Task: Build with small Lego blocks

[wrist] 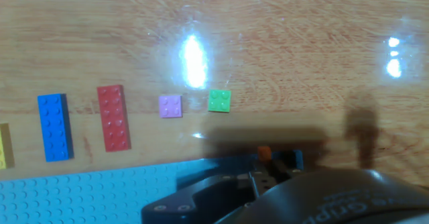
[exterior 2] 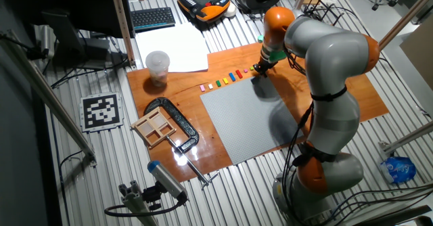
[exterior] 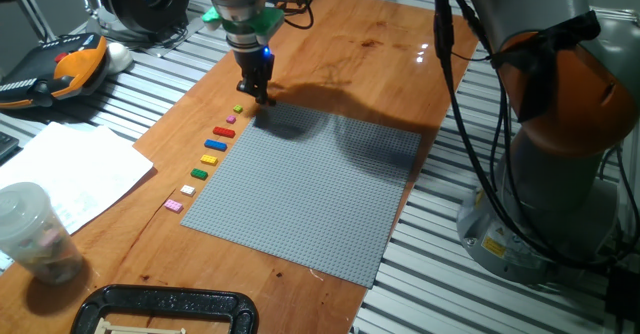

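I am hovering my claw (exterior: 262, 98) at the baseplate (exterior: 320, 194) far corner, seemingly pinching an orange brick (wrist: 264, 153); I should be lowering squarely onto studs.

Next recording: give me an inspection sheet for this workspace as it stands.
Surface: wooden board carrying a large grey studded baseplate.
Job's things: small Lego blocks in a row beside the baseplate's edge; hand view shows blue, red, purple and green ones.
Clutter: clear plastic cup, white paper sheets, black clamp.
End effector: low at the row's far end; an orange bit sits at the fingertips, grip unclear.
Cables: black bundle along the arm.
Surroundings: keyboard, pendant.
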Action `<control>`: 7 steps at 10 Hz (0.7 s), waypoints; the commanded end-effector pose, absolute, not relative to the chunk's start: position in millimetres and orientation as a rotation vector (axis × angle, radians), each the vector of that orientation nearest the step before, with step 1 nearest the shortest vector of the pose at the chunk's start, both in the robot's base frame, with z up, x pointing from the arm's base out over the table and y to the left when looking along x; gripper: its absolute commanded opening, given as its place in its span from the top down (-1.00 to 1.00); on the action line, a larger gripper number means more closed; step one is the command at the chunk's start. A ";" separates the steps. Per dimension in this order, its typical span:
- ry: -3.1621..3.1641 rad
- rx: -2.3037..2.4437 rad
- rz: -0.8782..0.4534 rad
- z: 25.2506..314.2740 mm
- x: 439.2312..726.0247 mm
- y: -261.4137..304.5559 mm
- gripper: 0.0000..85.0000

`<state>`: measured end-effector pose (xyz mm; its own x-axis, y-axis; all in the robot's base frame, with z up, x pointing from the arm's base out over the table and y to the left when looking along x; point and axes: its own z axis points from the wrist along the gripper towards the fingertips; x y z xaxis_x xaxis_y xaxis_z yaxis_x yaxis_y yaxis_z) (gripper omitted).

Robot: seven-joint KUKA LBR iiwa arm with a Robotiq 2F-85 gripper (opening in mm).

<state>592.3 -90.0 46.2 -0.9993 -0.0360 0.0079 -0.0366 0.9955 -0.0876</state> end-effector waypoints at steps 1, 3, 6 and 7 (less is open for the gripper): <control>-3.138 0.049 0.149 46.4 592.4 -89.6 1.00; -3.135 0.051 0.127 47.4 591.2 -90.8 1.00; -3.124 0.043 0.105 51.6 583.4 -91.0 1.00; -3.123 0.041 0.100 49.2 581.1 -90.5 1.00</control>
<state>581.1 -90.9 49.1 -0.9995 -0.0254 0.0173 -0.0264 0.9976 -0.0645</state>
